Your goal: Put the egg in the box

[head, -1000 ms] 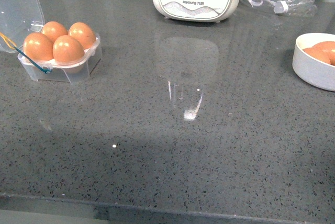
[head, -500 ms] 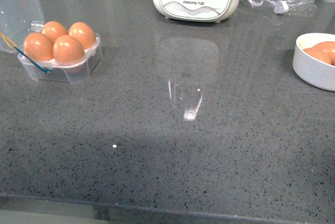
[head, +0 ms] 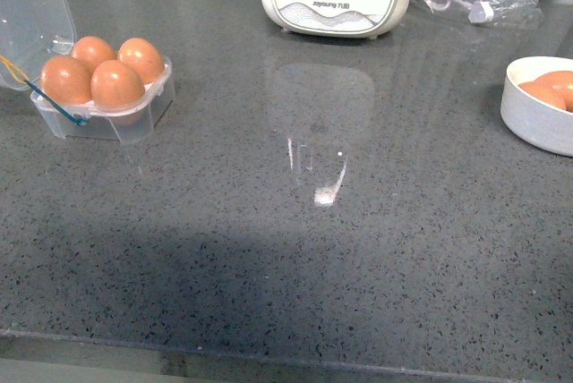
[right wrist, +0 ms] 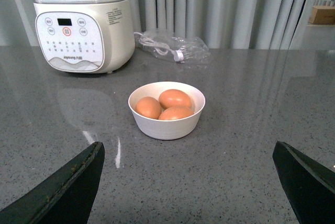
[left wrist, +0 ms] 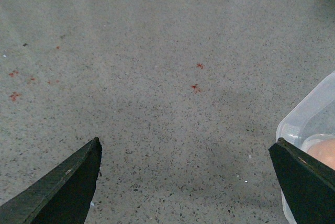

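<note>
Looking done: your box (head: 100, 88) holds four eggs (head: 116, 83), lid up; both end effectors (right wrist: 188, 182) spread wide, carrying nothing.

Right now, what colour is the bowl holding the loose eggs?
White; the bowl shows best in the right wrist view, with three brown eggs inside.

Clear plastic egg box (head: 115, 113) far left of the white appliance, lid (head: 31, 7) swung open and upright at its left side, four brown eggs (head: 92, 72) filling all cells, yellow and blue elastic loops (head: 40, 97) at its left edge
</note>
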